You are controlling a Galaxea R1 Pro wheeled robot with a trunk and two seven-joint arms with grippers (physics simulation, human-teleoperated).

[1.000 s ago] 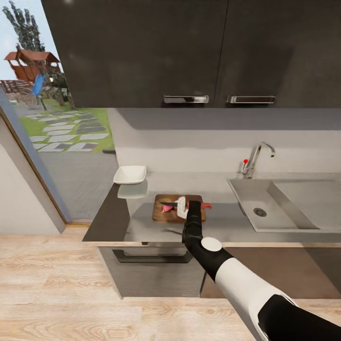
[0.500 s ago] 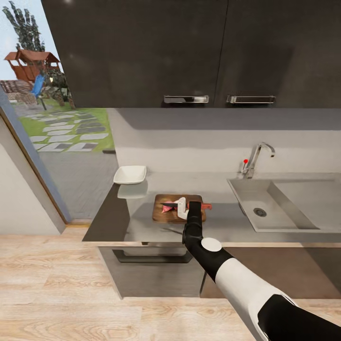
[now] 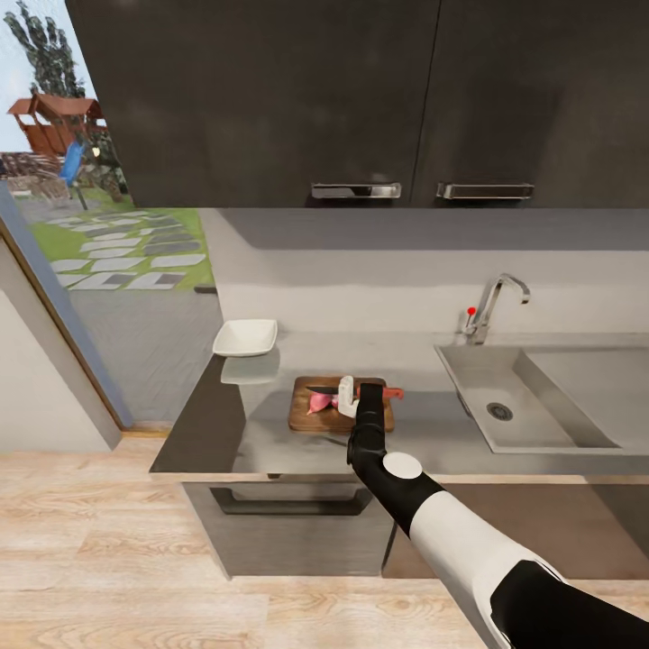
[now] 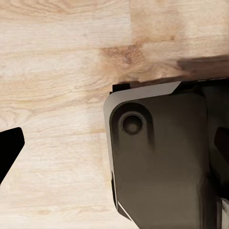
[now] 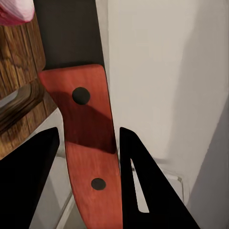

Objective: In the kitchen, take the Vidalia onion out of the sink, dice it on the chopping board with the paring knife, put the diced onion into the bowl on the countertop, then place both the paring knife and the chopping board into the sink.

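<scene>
The dark-brown chopping board (image 3: 366, 416) lies on the grey countertop (image 3: 270, 433). A small pinkish Vidalia onion (image 3: 317, 403) rests on its left part and also peeks into the right wrist view (image 5: 13, 11). My right gripper (image 3: 348, 397) is shut on the paring knife's red handle (image 5: 88, 138). The dark blade (image 3: 321, 390) points left, just over the onion. The white bowl (image 3: 245, 337) stands at the counter's back left. The sink (image 3: 469, 383) lies to the right. My left gripper (image 4: 114, 145) hangs open over the floor.
A chrome tap (image 3: 494, 305) with a red knob stands behind the sink, whose drain hole (image 3: 498, 411) shows. Dark wall cabinets (image 3: 361, 99) hang above the counter. A glass door to the garden (image 3: 99, 234) is on the left. Pale wood flooring (image 4: 52, 71) lies below.
The whole picture has shifted slightly, so the camera moved. The right gripper still holds the knife over the onion on the board, hardly moved relative to it.
</scene>
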